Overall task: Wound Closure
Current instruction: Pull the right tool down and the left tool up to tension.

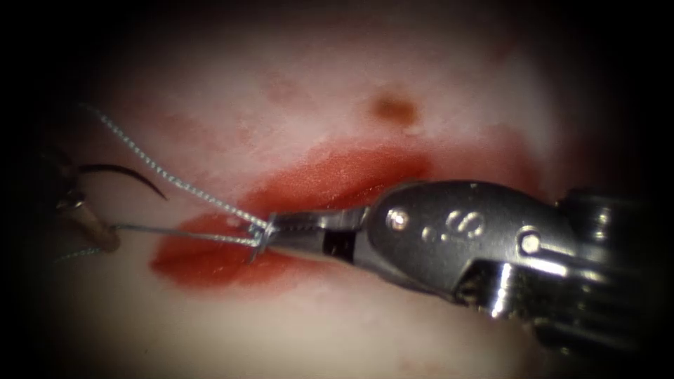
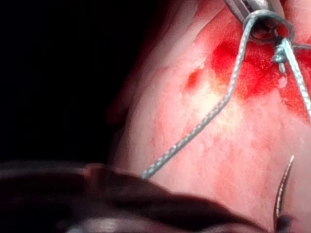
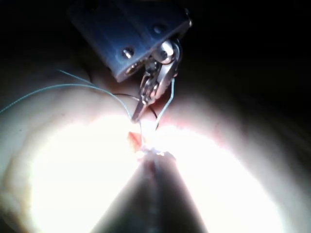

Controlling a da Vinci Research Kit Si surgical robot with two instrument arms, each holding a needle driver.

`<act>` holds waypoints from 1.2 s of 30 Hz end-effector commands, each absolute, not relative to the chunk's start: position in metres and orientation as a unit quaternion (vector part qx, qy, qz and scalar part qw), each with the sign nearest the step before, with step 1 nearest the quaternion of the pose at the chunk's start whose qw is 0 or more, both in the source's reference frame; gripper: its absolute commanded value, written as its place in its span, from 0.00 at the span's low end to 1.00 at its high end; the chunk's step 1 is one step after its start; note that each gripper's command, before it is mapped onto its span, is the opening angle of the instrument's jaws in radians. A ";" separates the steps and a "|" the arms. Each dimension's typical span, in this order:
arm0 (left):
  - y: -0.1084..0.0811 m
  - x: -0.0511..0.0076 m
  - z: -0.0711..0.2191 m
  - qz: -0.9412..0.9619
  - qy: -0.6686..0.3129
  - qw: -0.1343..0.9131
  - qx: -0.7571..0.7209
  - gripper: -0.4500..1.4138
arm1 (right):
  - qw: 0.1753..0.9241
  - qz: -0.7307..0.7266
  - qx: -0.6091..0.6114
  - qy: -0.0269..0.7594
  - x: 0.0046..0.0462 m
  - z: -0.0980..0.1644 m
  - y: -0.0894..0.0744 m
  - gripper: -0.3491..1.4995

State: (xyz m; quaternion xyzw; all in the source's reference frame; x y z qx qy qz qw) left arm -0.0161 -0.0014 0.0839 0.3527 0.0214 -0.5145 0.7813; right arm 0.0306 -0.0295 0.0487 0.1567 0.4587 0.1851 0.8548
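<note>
Holding the thread (image 1: 210,200) at its tip, the right gripper (image 1: 270,231) lay over the red fluid (image 1: 232,263) in the cut (image 1: 337,175), its jaws clenched on a small knot of thread. Two strands ran from there toward the left of the cut. The curved needle (image 1: 126,172) was free of the tissue (image 1: 351,330), on the left side, held near its blunt end by the left gripper (image 1: 88,217) (its jaws seemed closed on it, though the edge was dark). To do this well, I judged, the tension on both strands should stay even and low, so the tissue does not tear. I counted one needle, two grippers, one cut, two visible strands.
</note>
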 end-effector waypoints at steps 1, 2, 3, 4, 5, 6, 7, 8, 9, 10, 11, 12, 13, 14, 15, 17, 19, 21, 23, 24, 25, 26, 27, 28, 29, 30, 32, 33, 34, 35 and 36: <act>0.000 -0.0150 0.084 -0.529 0.028 0.783 0.327 0.00 | 0.853 0.180 0.154 0.466 0.0316 0.049 -0.029 0.00; 0.001 -0.0144 0.084 -0.534 0.033 0.783 0.318 0.00 | 0.852 0.180 0.153 0.467 0.0315 0.049 -0.029 0.00; 0.001 -0.0139 0.084 -0.541 0.035 0.782 0.307 0.00 | 0.850 0.178 0.155 0.472 0.0314 0.049 -0.029 0.00; 0.002 -0.0134 0.084 -0.547 0.038 0.781 0.299 0.00 | 0.847 0.176 0.157 0.476 0.0314 0.049 -0.029 0.00; 0.002 -0.0129 0.084 -0.555 0.039 0.780 0.287 0.00 | 0.843 0.173 0.164 0.483 0.0313 0.050 -0.029 0.00; 0.002 -0.0125 0.084 -0.558 0.037 0.779 0.281 0.00 | 0.837 0.169 0.171 0.492 0.0313 0.050 -0.029 0.00; 0.003 -0.0123 0.084 -0.562 0.037 0.778 0.277 0.00 | 0.834 0.168 0.172 0.497 0.0313 0.050 -0.029 0.00; 0.003 -0.0121 0.084 -0.568 0.032 0.775 0.275 0.00 | 0.831 0.168 0.172 0.501 0.0313 0.050 -0.029 0.00; 0.003 -0.0120 0.084 -0.571 0.030 0.774 0.273 0.00 | 0.829 0.169 0.170 0.506 0.0313 0.050 -0.029 0.00; 0.004 -0.0120 0.084 -0.574 0.028 0.772 0.273 0.00 | 0.828 0.167 0.172 0.506 0.0313 0.050 -0.029 0.00; 0.004 -0.0120 0.084 -0.579 0.022 0.769 0.270 0.00 | 0.829 0.160 0.171 0.508 0.0314 0.050 -0.029 0.00; 0.004 -0.0122 0.084 -0.582 0.021 0.767 0.269 0.00 | 0.830 0.146 0.170 0.511 0.0314 0.050 -0.029 0.00; 0.005 -0.0127 0.084 -0.593 0.012 0.760 0.266 0.00 | 0.827 0.122 0.178 0.519 0.0315 0.051 -0.029 0.00; 0.006 -0.0129 0.084 -0.591 0.005 0.762 0.265 0.00 | 0.821 0.106 0.188 0.528 0.0315 0.051 -0.029 0.00; 0.006 -0.0133 0.084 -0.589 0.000 0.764 0.263 0.00 | 0.813 0.093 0.199 0.539 0.0315 0.051 -0.029 0.00; 0.007 -0.0140 0.084 -0.587 -0.008 0.766 0.261 0.00 | 0.795 0.065 0.213 0.564 0.0315 0.051 -0.029 0.00; 0.008 -0.0145 0.084 -0.587 -0.011 0.767 0.259 0.00 | 0.775 0.029 0.228 0.589 0.0315 0.052 -0.029 0.00; 0.009 -0.0150 0.084 -0.589 -0.010 0.768 0.250 0.00 | 0.766 -0.023 0.222 0.602 0.0316 0.052 -0.030 0.00; 0.009 -0.0153 0.084 -0.591 -0.010 0.770 0.240 0.00 | 0.760 -0.065 0.219 0.609 0.0318 0.052 -0.030 0.00; 0.009 -0.0154 0.084 -0.590 -0.010 0.772 0.237 0.00 | 0.755 -0.094 0.215 0.613 0.0320 0.052 -0.031 0.00; 0.009 -0.0155 0.085 -0.591 -0.009 0.773 0.232 0.00 | 0.753 -0.104 0.217 0.612 0.0322 0.052 -0.031 0.00; 0.009 -0.0154 0.085 -0.590 -0.007 0.775 0.224 0.00 | 0.755 -0.112 0.213 0.610 0.0324 0.052 -0.031 0.00; 0.009 -0.0154 0.085 -0.590 -0.005 0.778 0.217 0.00 | 0.758 -0.121 0.202 0.608 0.0327 0.052 -0.031 0.00; 0.009 -0.0154 0.085 -0.589 -0.003 0.781 0.209 0.00 | 0.762 -0.127 0.192 0.606 0.0329 0.052 -0.031 0.00; 0.009 -0.0153 0.085 -0.588 -0.001 0.783 0.202 0.00 | 0.761 -0.140 0.185 0.605 0.0331 0.052 -0.031 0.00; 0.009 -0.0152 0.085 -0.586 0.001 0.787 0.194 0.00 | 0.763 -0.163 0.172 0.602 0.0334 0.051 -0.031 0.00; 0.009 -0.0148 0.086 -0.583 0.007 0.793 0.174 0.00 | 0.769 -0.216 0.144 0.583 0.0339 0.051 -0.031 0.00; 0.009 -0.0147 0.086 -0.584 0.010 0.795 0.167 0.00 | 0.774 -0.232 0.138 0.573 0.0342 0.051 -0.031 0.00; 0.009 -0.0145 0.086 -0.587 0.011 0.793 0.164 0.00 | 0.775 -0.246 0.132 0.567 0.0344 0.051 -0.031 0.00; 0.009 -0.0144 0.086 -0.586 0.012 0.795 0.160 0.00 | 0.777 -0.258 0.128 0.561 0.0346 0.051 -0.031 0.00; 0.009 -0.0144 0.086 -0.587 0.013 0.794 0.159 0.00 | 0.778 -0.266 0.125 0.556 0.0348 0.051 -0.031 0.00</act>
